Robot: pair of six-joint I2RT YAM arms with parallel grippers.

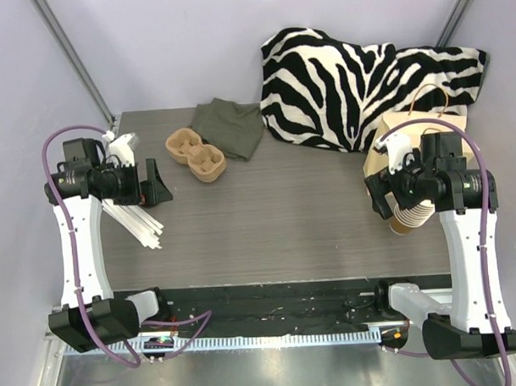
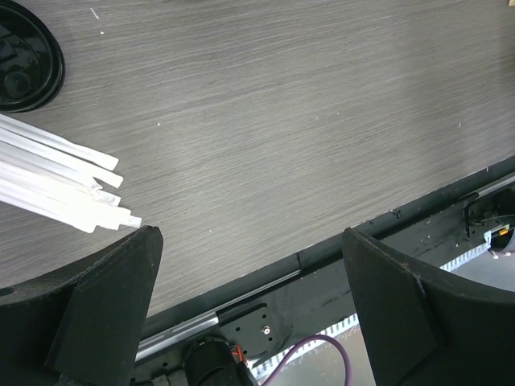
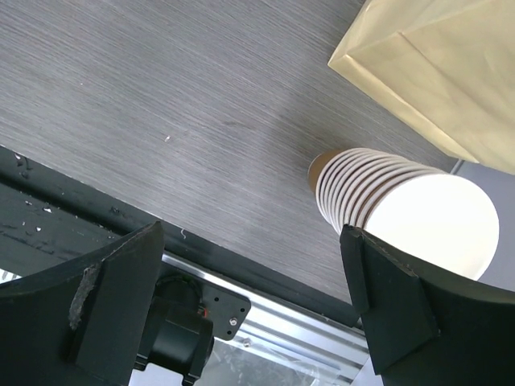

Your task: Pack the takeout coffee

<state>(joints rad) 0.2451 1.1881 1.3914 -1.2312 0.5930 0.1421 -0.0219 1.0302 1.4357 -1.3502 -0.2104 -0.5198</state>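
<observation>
Covering the whole work area, a grey wood-grain table [image 1: 285, 226] is running from the arm bases to the far wall, with pale lilac walls [image 1: 193, 43] closing in the far side and both flanks.

Far left: the left gripper [image 2: 248, 235] is hovering over the table, jaws standing wide apart and gripping nothing. A bundle of white paper-wrapped straws [image 1: 133, 221] is lying flat just beside it, fanning toward the near edge. A black lid [image 2: 24, 56] is sitting on the table beyond the straws, showing only in the left wrist view.

Centre-left, far side: a pulp cup carrier [image 1: 196, 154] is resting with two round wells facing up. An olive cloth [image 1: 230, 126] is lying crumpled right against its right side.

Far right: a zebra-print cloth [image 1: 339, 80] is bunching against the wall. A kraft paper bag [image 1: 446, 120] with a handle is sitting in front of it, touching it; its inside is not showing.

Near right: a stack of cups [image 1: 409, 215], nested, brown outside and white inside, is standing just near of the bag. The right gripper [image 3: 251, 233] is hanging beside the stack, jaws fully spread, clasping nothing, with bare table between the fingers.

Takeout coffee: I cannot tell where it is sitting, no view showing a single cup.
</observation>
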